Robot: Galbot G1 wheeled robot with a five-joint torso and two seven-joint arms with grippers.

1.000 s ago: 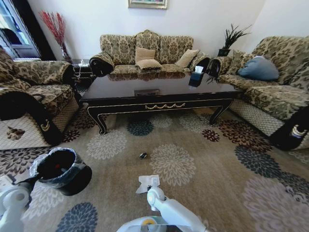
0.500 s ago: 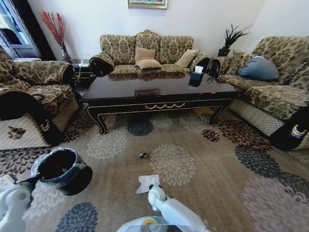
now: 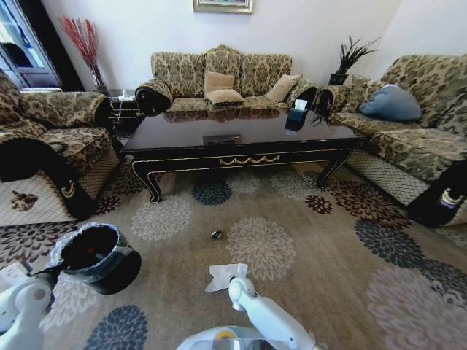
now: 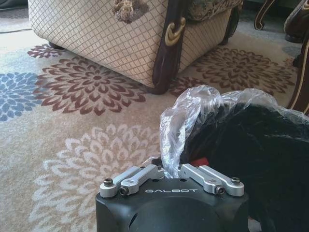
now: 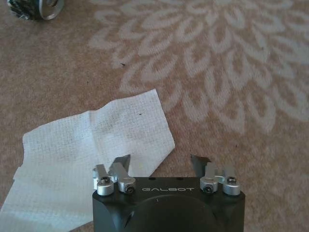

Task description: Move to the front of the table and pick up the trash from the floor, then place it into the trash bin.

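Note:
The dark glossy table [image 3: 241, 142] stands ahead, across the carpet. On the floor lies a white paper tissue [image 3: 221, 275] [image 5: 91, 145], with my right gripper [image 3: 235, 280] [image 5: 160, 162] open just above its edge. A small dark round piece of trash [image 3: 216, 234] [image 5: 36, 8] rests farther out. The black trash bin [image 3: 98, 257] [image 4: 251, 145] leans at the lower left. My left gripper [image 3: 51, 273] [image 4: 168, 170] is shut on its bag-lined rim. Something red [image 4: 199, 162] shows inside the bin.
Patterned sofas ring the table: one on the left [image 3: 44, 146] [image 4: 120, 38], one behind [image 3: 219, 76], one on the right [image 3: 416, 131]. A tissue box [image 3: 296, 115] sits on the tabletop. Flowered carpet [image 3: 306, 248] lies open between me and the table.
The trash bin and my left arm have shifted a little to the right. My right gripper has edged slightly right over the tissue.

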